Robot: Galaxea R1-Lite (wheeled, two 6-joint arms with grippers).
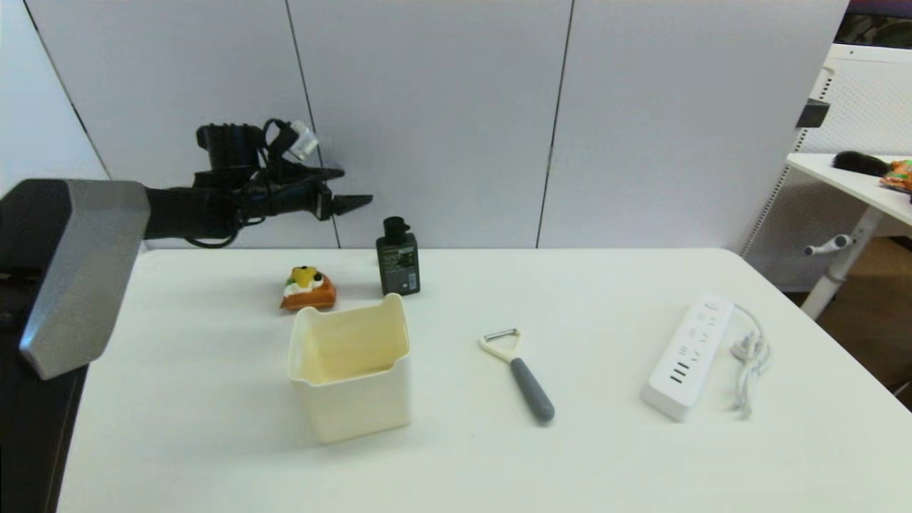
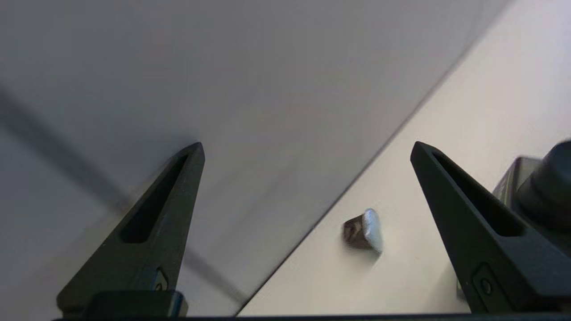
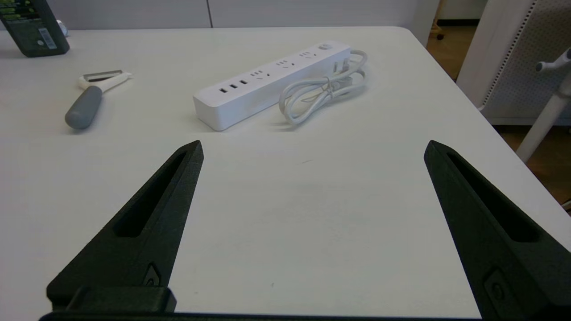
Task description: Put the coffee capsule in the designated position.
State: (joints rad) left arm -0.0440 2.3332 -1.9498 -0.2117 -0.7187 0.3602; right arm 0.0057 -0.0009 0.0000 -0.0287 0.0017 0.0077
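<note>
The left arm is held out level above the far left of the white table, its forearm stretched toward the grey wall panels. The left gripper is raised well above the cream-yellow bin, beyond and to the left of it, with nothing held; in the left wrist view its fingers are spread wide. The coffee capsule is seen between them from that view, lying on its side on the table close to the wall, beside the black pump bottle. It cannot be made out in the head view. A toy cake sits just behind the bin, left of the bottle. Right of the bin a grey-handled peeler is laid, and further right a white power strip with its coiled cord. The right gripper is kept low over the table on that side, fingers wide apart and empty.
</note>
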